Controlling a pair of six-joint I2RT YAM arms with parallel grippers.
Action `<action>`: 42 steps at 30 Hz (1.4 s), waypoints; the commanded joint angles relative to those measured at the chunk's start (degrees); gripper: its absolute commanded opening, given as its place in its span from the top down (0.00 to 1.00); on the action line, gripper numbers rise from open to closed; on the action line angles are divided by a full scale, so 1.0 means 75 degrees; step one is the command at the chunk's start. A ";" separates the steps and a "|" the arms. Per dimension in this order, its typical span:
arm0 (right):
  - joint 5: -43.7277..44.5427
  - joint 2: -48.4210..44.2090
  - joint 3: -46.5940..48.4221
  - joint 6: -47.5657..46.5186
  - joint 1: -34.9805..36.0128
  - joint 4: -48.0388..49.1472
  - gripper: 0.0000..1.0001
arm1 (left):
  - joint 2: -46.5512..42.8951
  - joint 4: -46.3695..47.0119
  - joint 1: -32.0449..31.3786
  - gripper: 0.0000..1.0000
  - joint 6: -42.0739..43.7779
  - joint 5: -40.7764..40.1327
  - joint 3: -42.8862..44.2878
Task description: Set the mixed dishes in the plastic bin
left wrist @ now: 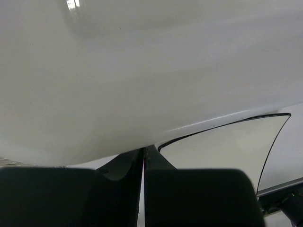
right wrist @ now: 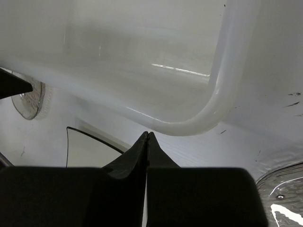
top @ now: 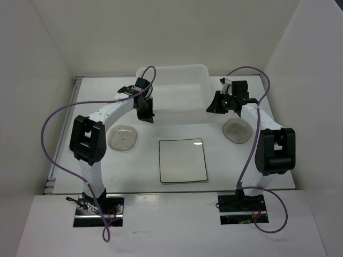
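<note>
Left jaws and right jaws are being held together, empty, by the plastic bin (top: 171,67). A speckled dish (top: 237,130) is lying just nearside of the right jaws

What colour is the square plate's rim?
A thin dark line edging the white square plate; clearest in the top external view.

Plastic bin (top: 177,99): translucent white, rectangular, rounded corners, rolled rim; upright at the table's far centre. Square plate (top: 183,160): flat, white, thin dark rim; lies near-centre, apart from the bin. Left round dish (top: 124,138): greyish, speckled, left of the plate. Right round dish (top: 237,130): similar, right of the plate, near the bin's corner.
</note>
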 commanded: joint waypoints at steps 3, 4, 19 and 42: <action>-0.0382 -0.0765 -0.0171 0.0275 0.0036 -0.0031 0.83 | -0.0375 -0.0105 0.0030 0.95 0.0129 0.0207 0.0031; -0.0487 -0.0940 -0.0556 0.0429 0.0036 -0.0124 0.32 | -0.0528 -0.0105 0.0030 0.93 -0.0045 0.0289 -0.0134; -0.0606 -0.1482 -0.2411 0.1086 0.0106 -0.1144 0.00 | -0.3225 0.1359 -0.0661 0.23 -0.1887 0.1695 -0.4283; -0.0231 -0.0755 -0.3360 0.1719 0.1630 -0.0769 0.00 | -0.2909 0.3726 -0.1962 0.27 -0.3363 0.1614 -0.6241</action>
